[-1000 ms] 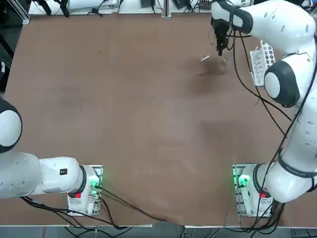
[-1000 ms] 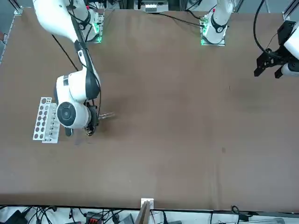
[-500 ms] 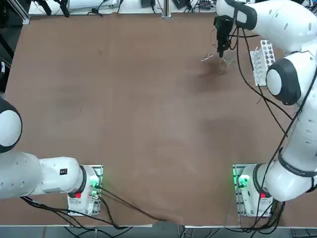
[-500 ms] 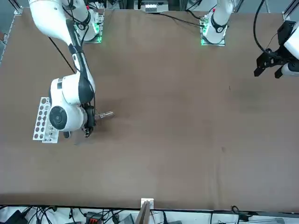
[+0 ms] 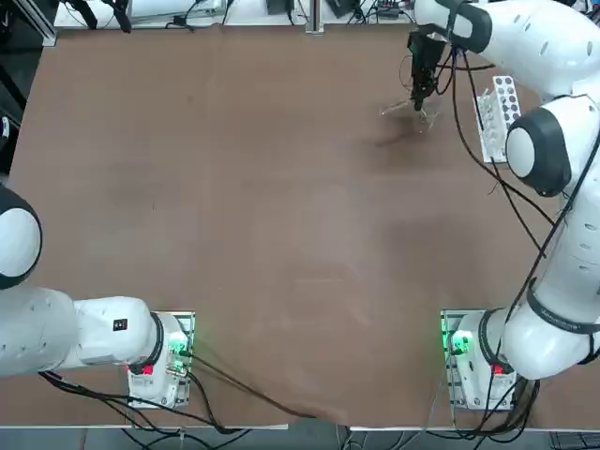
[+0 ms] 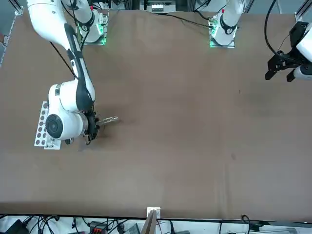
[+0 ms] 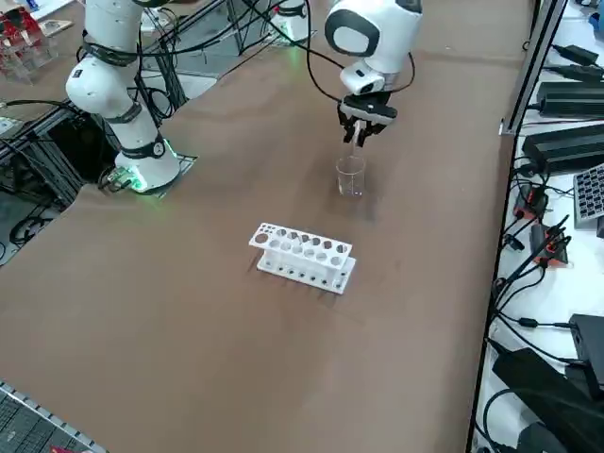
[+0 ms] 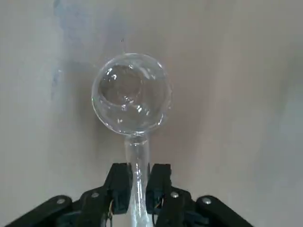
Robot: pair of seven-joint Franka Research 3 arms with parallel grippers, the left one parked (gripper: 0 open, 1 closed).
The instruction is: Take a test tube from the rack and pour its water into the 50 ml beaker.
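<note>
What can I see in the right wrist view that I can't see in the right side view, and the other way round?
Only the right wrist view: the screws on both fingers of the right gripper pressing the test tube from either side.
Only the right side view: the white rack.
Both: the beaker on the brown table.

In the right side view, black power adapters (image 7: 564, 148) lie on a white bench (image 7: 528, 326) along the frame's right side, with red-and-black devices (image 7: 549, 243) among cables (image 7: 517, 276) beside them.
</note>
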